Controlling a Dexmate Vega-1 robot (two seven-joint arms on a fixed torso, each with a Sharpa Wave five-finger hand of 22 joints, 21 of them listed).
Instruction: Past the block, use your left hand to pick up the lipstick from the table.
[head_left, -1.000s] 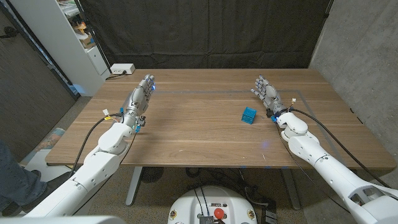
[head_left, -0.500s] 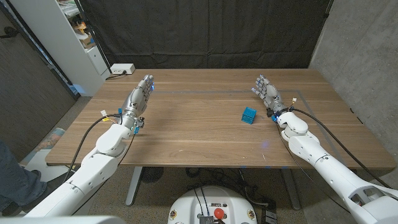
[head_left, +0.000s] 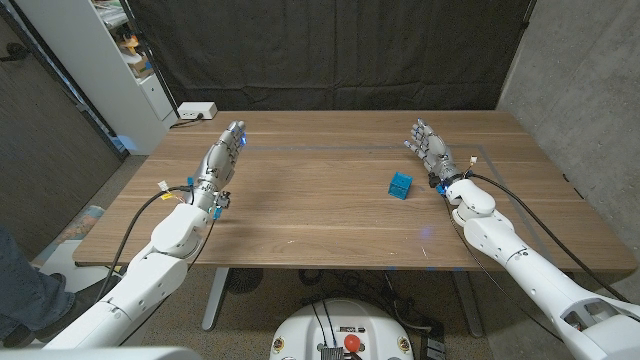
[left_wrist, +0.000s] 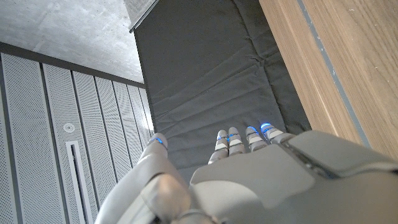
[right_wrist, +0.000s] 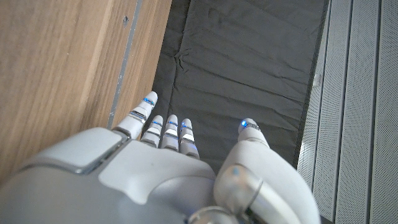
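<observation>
Slightly nearer than before, left hand (head_left: 222, 158) holds nothing (fingers straight, apart), like right hand (head_left: 430, 150).

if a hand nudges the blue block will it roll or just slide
The block looks cube-shaped and sits on a flat face, so it would probably slide rather than roll. Small, likely light. The table looks smooth, so it may skid easily.

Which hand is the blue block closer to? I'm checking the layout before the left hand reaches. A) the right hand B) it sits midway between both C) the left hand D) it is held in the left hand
A: in the head view the blue block sits on the table just beside the right hand, far from the left hand.
</observation>
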